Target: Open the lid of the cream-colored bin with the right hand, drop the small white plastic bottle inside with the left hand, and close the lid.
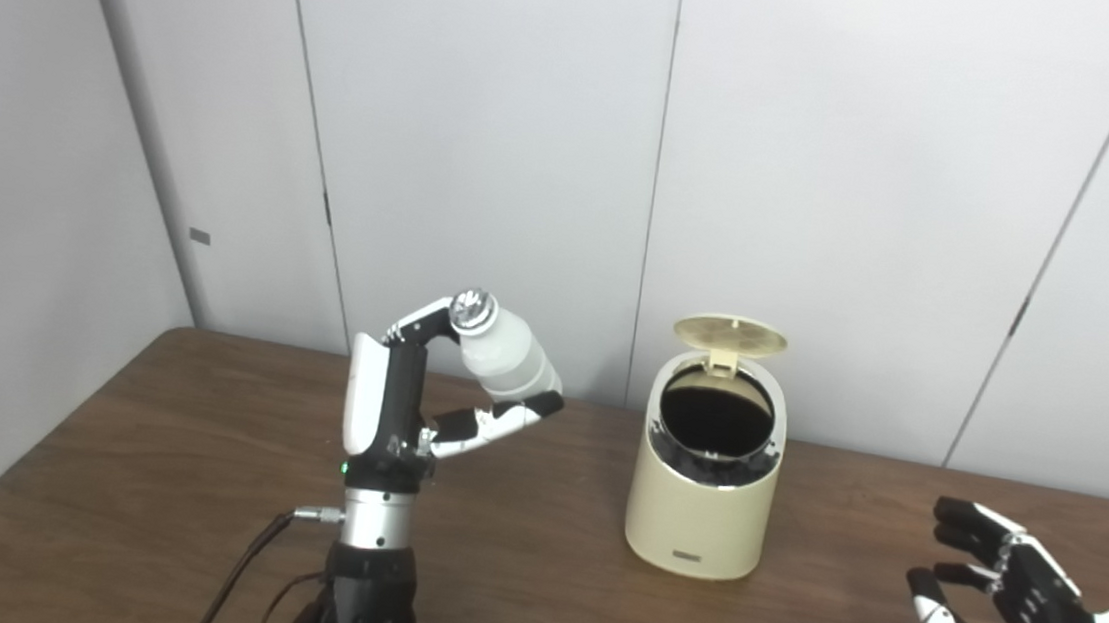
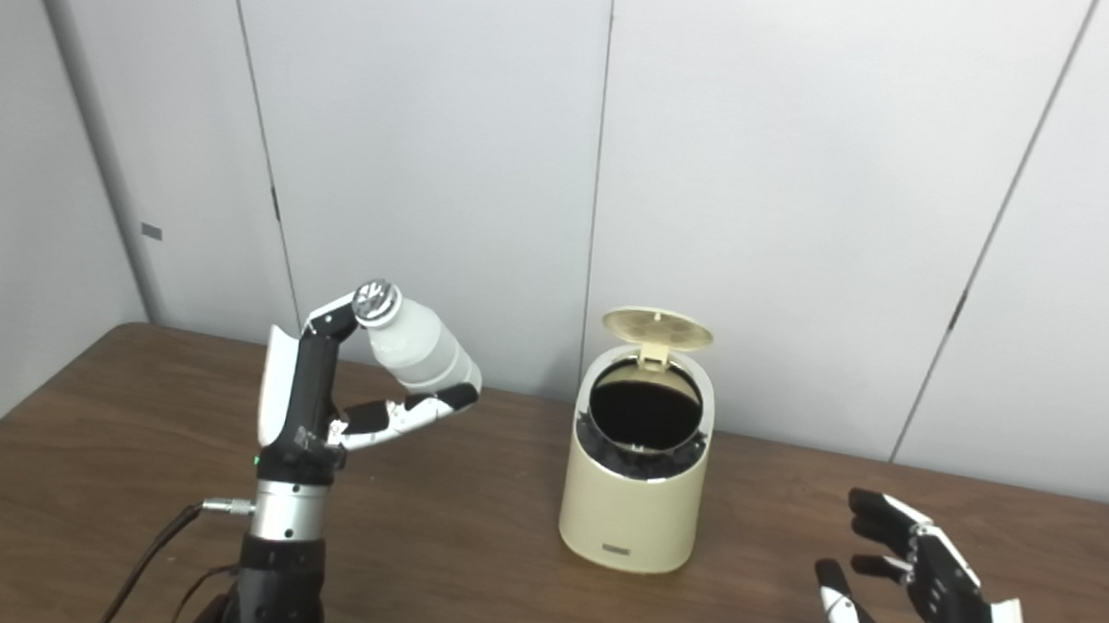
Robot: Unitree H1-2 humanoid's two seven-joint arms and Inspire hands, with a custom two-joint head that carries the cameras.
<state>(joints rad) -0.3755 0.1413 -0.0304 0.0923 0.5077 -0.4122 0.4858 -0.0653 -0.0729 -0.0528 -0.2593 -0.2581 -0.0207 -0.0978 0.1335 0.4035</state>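
Nearest you, at the right edge, your right hand hangs low over the table with fingers spread and nothing in it, well apart from the bin. On the left, your left hand is raised above the tabletop, its fingers closed around the small white plastic bottle; the bottle is tilted, its silvery cap pointing up and toward you. Farther back, between the two hands, the cream-colored bin stands upright on the table with its lid swung up at the far side, showing a dark interior. The bottle is left of the bin, clear of it.
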